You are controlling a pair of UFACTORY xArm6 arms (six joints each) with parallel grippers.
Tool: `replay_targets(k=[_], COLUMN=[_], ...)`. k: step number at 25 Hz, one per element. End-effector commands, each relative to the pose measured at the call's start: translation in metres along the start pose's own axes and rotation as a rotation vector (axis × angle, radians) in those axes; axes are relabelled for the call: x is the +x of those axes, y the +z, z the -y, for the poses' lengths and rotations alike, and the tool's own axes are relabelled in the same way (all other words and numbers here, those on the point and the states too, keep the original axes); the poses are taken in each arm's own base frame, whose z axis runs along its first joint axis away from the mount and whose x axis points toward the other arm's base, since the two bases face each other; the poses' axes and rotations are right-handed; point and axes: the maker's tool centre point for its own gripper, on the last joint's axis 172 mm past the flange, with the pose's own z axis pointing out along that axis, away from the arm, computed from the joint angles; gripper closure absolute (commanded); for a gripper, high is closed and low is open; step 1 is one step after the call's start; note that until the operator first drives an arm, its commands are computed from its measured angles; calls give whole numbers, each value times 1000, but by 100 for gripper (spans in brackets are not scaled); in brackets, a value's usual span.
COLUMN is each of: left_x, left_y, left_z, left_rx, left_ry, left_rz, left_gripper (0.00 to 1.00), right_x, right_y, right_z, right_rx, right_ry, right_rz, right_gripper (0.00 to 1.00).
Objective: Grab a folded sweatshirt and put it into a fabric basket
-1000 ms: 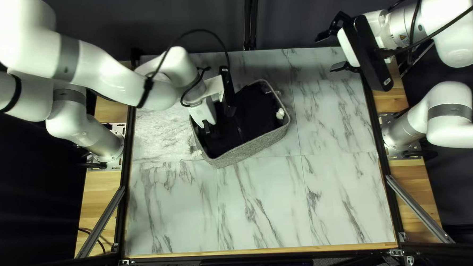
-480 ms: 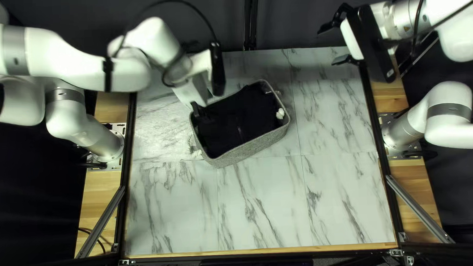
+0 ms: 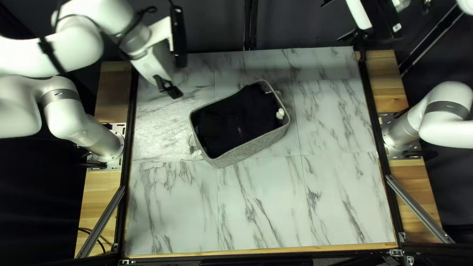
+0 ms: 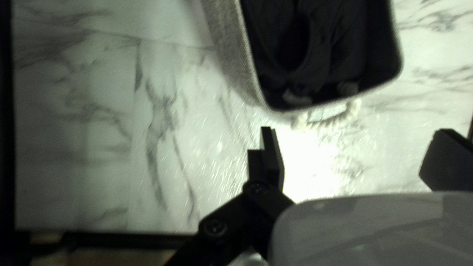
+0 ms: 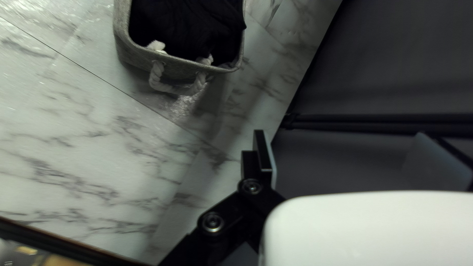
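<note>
The grey fabric basket point(image 3: 253, 147) stands on the table with the black sweatshirt point(image 3: 230, 117) lying inside it. My left gripper point(image 3: 169, 89) hangs left of the basket, toward the far edge; my right gripper point(image 3: 331, 21) is raised beyond the table's far right corner. In the left wrist view, the left gripper point(image 4: 357, 143) has its fingers wide apart and nothing between them, with the basket point(image 4: 226, 54) and dark cloth point(image 4: 335, 39) ahead. Apart and holding nothing, the fingers of the right gripper point(image 5: 340, 143) show in its wrist view, the basket point(image 5: 128, 54) off to one side.
White rope handles point(image 4: 332, 120) hang at the basket's ends. Marble-patterned tabletop point(image 3: 308, 199) surrounds the basket. A dark curtain point(image 3: 295, 18) hangs behind the far edge, and dark rails point(image 3: 384, 158) run along the table's sides.
My left gripper has risen from over the basket and moved left, away from it. The right arm has drawn back toward the far side. The basket and cloth have stayed put.
</note>
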Motion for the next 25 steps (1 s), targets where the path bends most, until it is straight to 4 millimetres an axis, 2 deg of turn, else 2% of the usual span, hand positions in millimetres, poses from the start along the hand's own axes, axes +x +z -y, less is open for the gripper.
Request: replay_targets(k=[1, 9, 25], left_x=[-11, -8, -8], left_y=[-15, -11, -11], left_z=[6, 29, 29], left_rx=[14, 34, 34], left_ry=[8, -31, -31], left_rz=[8, 18, 18], left_gripper=[0, 0, 0], right_x=[-11, -15, -15], right_y=[-13, -9, -9], right_z=[-1, 2, 2], right_rx=[-35, -51, -51], right_ry=[39, 41, 41], right_rz=[26, 34, 34], right_gripper=[0, 0, 0])
